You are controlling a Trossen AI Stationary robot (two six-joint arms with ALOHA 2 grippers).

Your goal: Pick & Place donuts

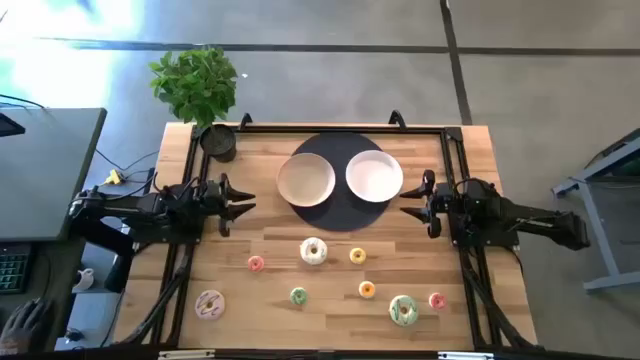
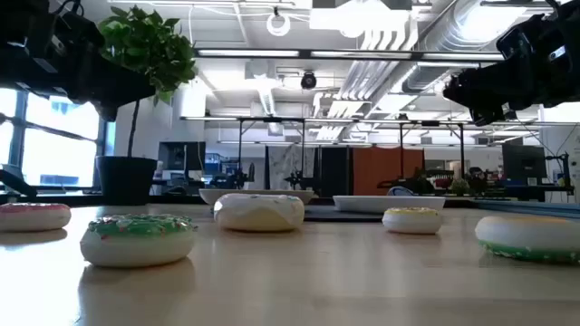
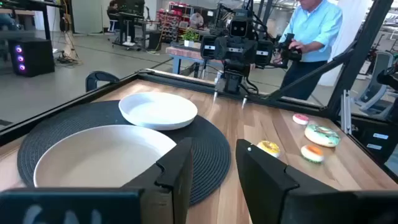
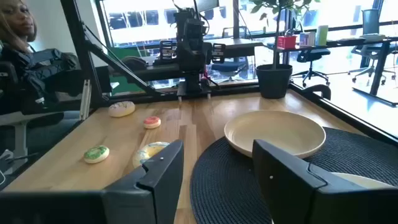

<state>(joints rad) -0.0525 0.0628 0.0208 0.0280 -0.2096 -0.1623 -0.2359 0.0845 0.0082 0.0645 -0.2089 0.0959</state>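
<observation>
Now left hand (image 1: 243, 204) and right hand (image 1: 410, 205) hover level, facing inward, fingers apart, empty.

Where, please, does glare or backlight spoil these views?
High view: glare whitens the floor at upper left. Low view: bright windows at left and ceiling lights blow out. Right wrist view: windows blow out.

No text, label, brand or number reads clearly anywhere — not on the table, arms or room beyond.
</observation>
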